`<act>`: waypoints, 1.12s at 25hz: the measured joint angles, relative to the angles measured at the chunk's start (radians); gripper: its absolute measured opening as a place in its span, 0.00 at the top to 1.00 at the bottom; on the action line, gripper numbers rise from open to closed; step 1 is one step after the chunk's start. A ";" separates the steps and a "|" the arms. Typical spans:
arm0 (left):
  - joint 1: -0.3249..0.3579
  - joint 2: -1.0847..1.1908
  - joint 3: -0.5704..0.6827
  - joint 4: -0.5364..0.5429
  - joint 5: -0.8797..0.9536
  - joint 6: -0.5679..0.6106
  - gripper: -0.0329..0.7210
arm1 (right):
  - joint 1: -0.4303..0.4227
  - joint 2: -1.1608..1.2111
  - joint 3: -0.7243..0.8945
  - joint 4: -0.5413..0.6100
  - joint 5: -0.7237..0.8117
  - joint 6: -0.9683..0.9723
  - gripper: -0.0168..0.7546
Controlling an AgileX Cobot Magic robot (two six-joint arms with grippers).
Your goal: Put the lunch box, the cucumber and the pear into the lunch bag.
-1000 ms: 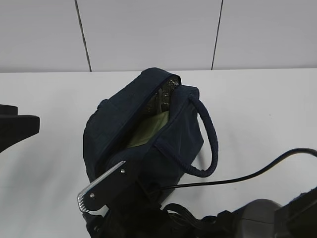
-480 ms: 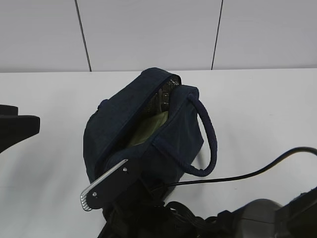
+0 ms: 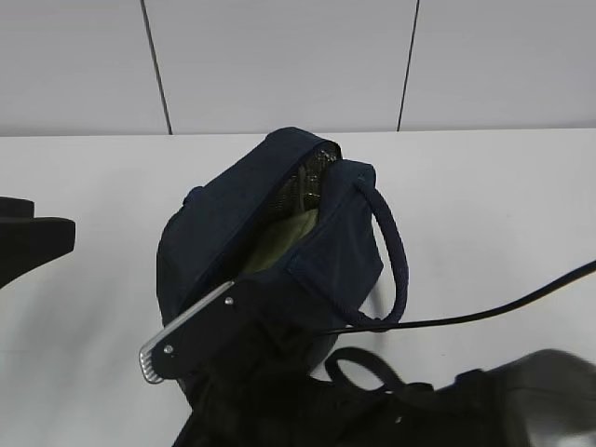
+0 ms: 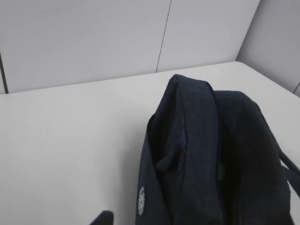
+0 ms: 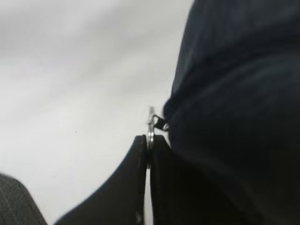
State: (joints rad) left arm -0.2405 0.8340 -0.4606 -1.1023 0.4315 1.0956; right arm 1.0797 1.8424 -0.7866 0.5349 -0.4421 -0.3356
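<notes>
In the exterior view, the lunch bag (image 3: 270, 242) is sitting on the white desk (image 3: 484, 205) near its middle, its top partly gaping so that silvery lining and the pale green lid of the lunch box (image 3: 279, 244) are showing inside; the thick loop handle (image 3: 396, 261) is drooping over the bag's right side. The right claw (image 3: 186, 340) is pressing against the bag's near lower corner, with a black cable (image 3: 484, 312) trailing off to the right, while the left arm (image 3: 28, 237) is waiting well apart at the left edge. In the left wrist view, the bag (image 4: 211, 159) is filling the lower right, and the left claw itself is showing only as a dark tip, so I cannot tell its state. In the right wrist view, the right claw (image 5: 149, 154) is clenching its two dark fingers on the metal ring pull (image 5: 151, 129) of the zipper, right against the navy fabric (image 5: 234, 117).
</notes>
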 joint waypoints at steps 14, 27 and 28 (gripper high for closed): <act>0.000 0.000 0.000 -0.015 0.036 0.000 0.58 | 0.000 -0.264 0.002 0.323 0.078 -0.395 0.98; 0.000 0.164 0.000 -0.045 0.195 0.226 0.59 | 0.000 -0.311 -0.105 0.654 0.055 -0.764 0.98; 0.000 0.197 0.000 -0.070 0.205 0.266 0.59 | 0.000 -0.311 -0.107 0.679 0.055 -0.793 0.98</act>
State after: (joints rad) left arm -0.2405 1.0310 -0.4606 -1.1720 0.6364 1.3620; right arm 1.0797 1.5313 -0.8931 1.2142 -0.3876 -1.1283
